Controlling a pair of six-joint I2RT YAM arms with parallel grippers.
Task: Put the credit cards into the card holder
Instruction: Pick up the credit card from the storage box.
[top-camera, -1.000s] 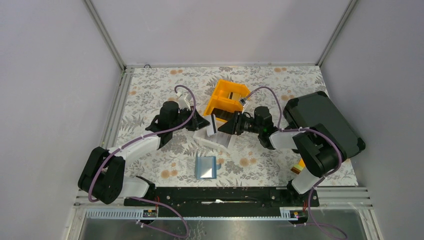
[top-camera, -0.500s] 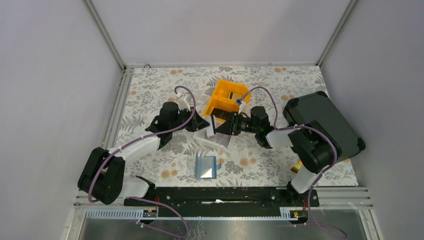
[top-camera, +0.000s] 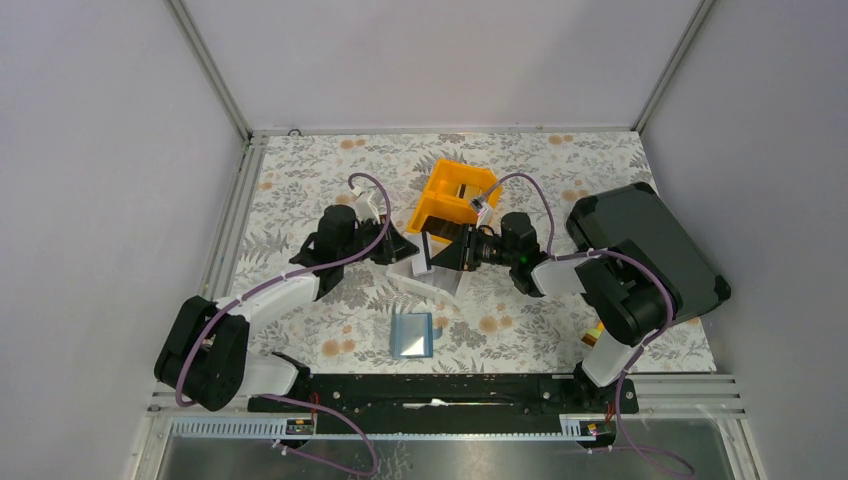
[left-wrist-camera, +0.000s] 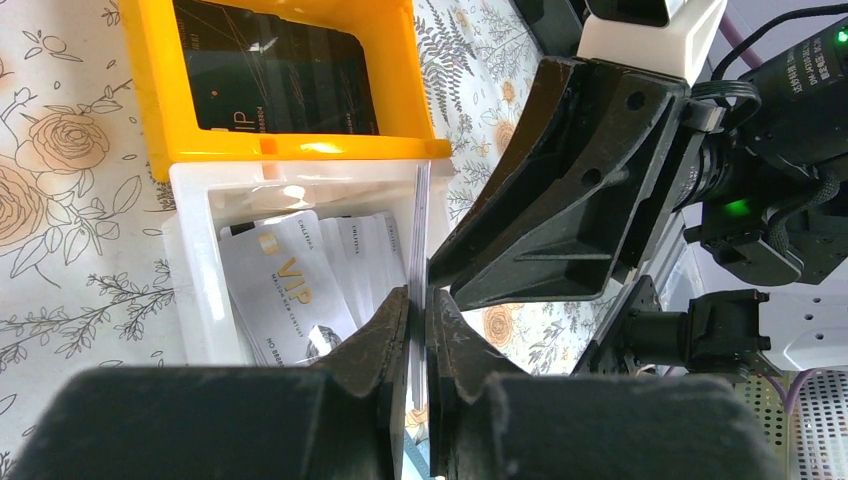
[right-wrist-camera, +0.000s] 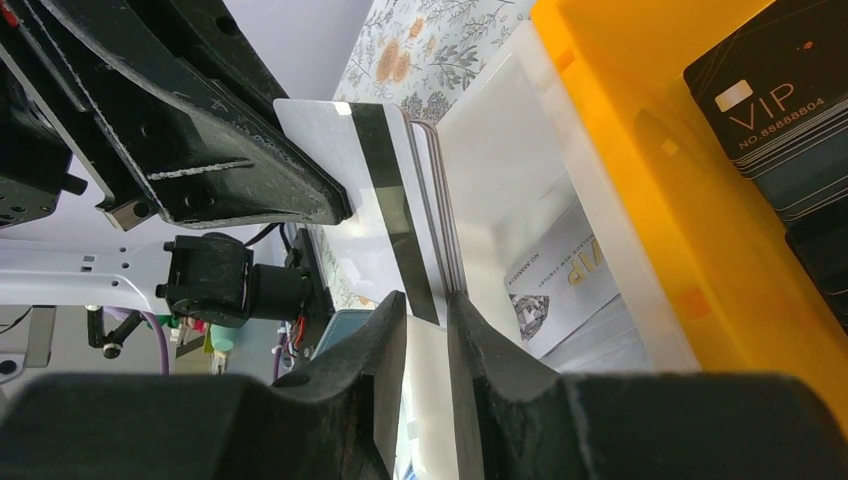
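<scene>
Top view: the right gripper (top-camera: 441, 250) has closed in from the right onto the upright pale card stack (top-camera: 427, 252); a second ago a gap showed between them, now none. The left gripper (top-camera: 413, 254) has not moved and holds the stack over the white bin (top-camera: 440, 286). Judged: a handover or regrasp is in progress and no card is delivered yet. The card holder (top-camera: 411, 334) lies open on the floral table (top-camera: 300, 170) near the arm bases, well apart from both grippers. The orange bin (top-camera: 424, 213) is touching the white bin's far side. A black hard case (top-camera: 650, 250) sits by the right arm.

Left wrist view: the left fingers are pressed together, pinching the stack edge-on at its lower part. It looks like several thin cards rather than one. The right gripper's black fingers are just beside the stack on the right. Loose pale VIP cards (left-wrist-camera: 290, 290) lie in the white bin below, and black VIP cards (left-wrist-camera: 280, 70) in the orange bin.

Right wrist view: the right fingers (right-wrist-camera: 475, 350) straddle the stack, whose black-striped card faces the camera. The jaws are narrowing; I cannot tell whether the pads bear on the stack yet.

In the way: the two grippers are crowded tip to tip on one stack. There is a risk that cards fan out or drop back into the bin when the left gripper lets go.
</scene>
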